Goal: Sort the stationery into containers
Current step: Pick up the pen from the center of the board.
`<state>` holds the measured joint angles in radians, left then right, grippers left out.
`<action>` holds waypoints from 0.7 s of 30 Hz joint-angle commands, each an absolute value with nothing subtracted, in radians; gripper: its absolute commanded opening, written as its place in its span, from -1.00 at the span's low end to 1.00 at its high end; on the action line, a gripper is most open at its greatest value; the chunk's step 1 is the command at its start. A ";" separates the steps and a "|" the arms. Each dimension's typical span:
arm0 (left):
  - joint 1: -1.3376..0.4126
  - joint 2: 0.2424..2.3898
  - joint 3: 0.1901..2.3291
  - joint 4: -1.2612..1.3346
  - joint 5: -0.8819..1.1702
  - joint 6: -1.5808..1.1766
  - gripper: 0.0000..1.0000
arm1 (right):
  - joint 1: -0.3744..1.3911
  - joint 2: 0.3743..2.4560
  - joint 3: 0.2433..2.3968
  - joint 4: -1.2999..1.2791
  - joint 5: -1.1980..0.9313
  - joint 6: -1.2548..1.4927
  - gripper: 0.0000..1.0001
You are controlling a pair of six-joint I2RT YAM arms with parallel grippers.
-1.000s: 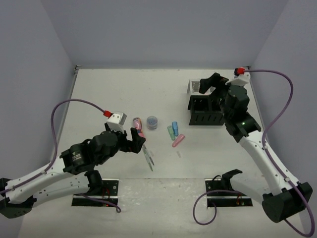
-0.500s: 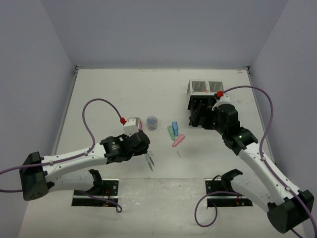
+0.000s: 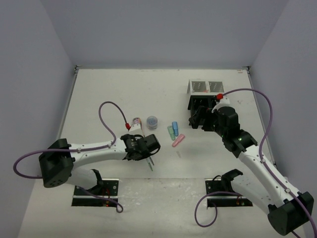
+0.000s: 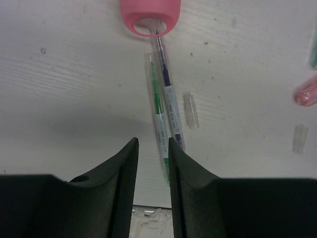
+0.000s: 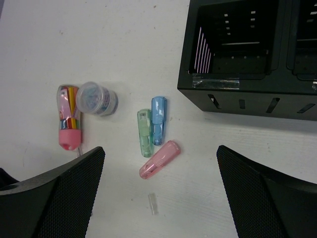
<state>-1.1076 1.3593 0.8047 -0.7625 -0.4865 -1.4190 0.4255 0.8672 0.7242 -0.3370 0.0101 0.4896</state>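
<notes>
Two thin pens, a green pen and a blue pen, lie side by side on the table near its front edge. My left gripper hangs low over their near ends, jaws narrowed to a small gap. The green pen's end lies by the right finger's inner edge, and nothing is visibly pinched. My right gripper is wide open above a pink marker, a green marker and a blue marker. The round pot lies to their left. The black container and the white container stand at the back right.
A pink-capped clear tube of coloured pieces lies beside the pot, its cap just beyond the pens. Two tiny clear caps lie loose on the table. A purple cable loops above the left arm.
My left gripper has swung right and down over the pens, and its jaws have narrowed. My right gripper left the containers, came toward the markers and stayed wide open.
</notes>
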 commanded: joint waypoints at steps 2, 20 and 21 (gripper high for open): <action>-1.112 1.450 0.914 -0.868 -0.489 -1.491 -0.39 | 0.428 0.840 0.718 -0.298 0.004 0.483 0.93; -1.111 1.570 0.964 -0.842 -0.476 -1.446 -0.46 | 0.428 0.844 0.715 -0.291 0.003 0.485 0.93; -1.111 1.574 0.965 -0.840 -0.476 -1.442 -0.46 | 0.428 0.846 0.716 -0.290 0.003 0.484 0.93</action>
